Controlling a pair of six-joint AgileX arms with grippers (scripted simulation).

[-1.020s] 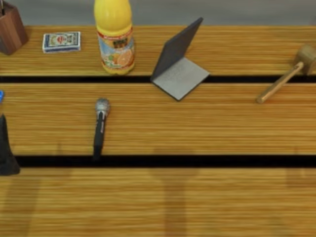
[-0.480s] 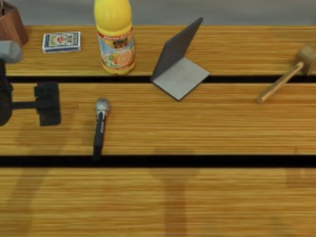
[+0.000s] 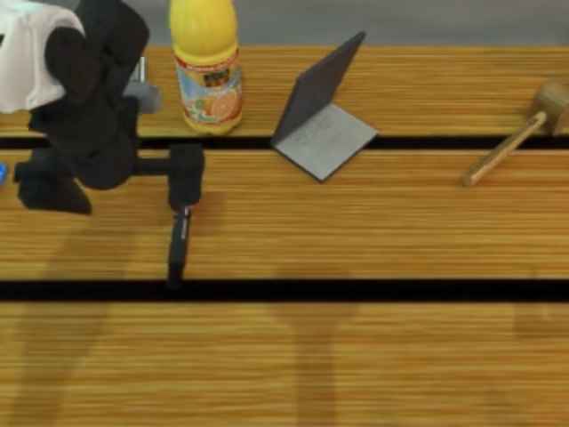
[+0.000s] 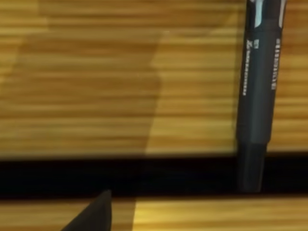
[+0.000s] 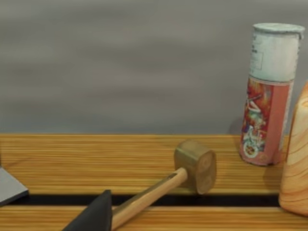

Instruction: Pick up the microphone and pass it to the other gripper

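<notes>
The microphone [image 3: 179, 245] lies on the middle plank at the left, and only its black handle shows in the top view. My left gripper [image 3: 187, 176] hangs over the head end and hides the mesh head. In the left wrist view the black handle [image 4: 257, 96] runs down across the dark gap, off to one side of my one visible fingertip [image 4: 95, 214]; nothing sits by that finger. The other gripper, my right one [image 5: 137, 222], is out of the top view; its wrist view shows one dark fingertip [image 5: 96, 215] low over the table, holding nothing.
An orange juice bottle [image 3: 206, 67] stands at the back, just right of my left arm. A half-open grey laptop [image 3: 322, 132] sits behind the centre. The wooden mallet [image 3: 511, 142] lies at the far right. A tall can [image 5: 269, 96] and a wooden object [image 5: 297, 159] stand beyond the mallet.
My left arm has swept in from the left edge toward the right, bringing its gripper over the microphone's head. The microphone has not moved.
</notes>
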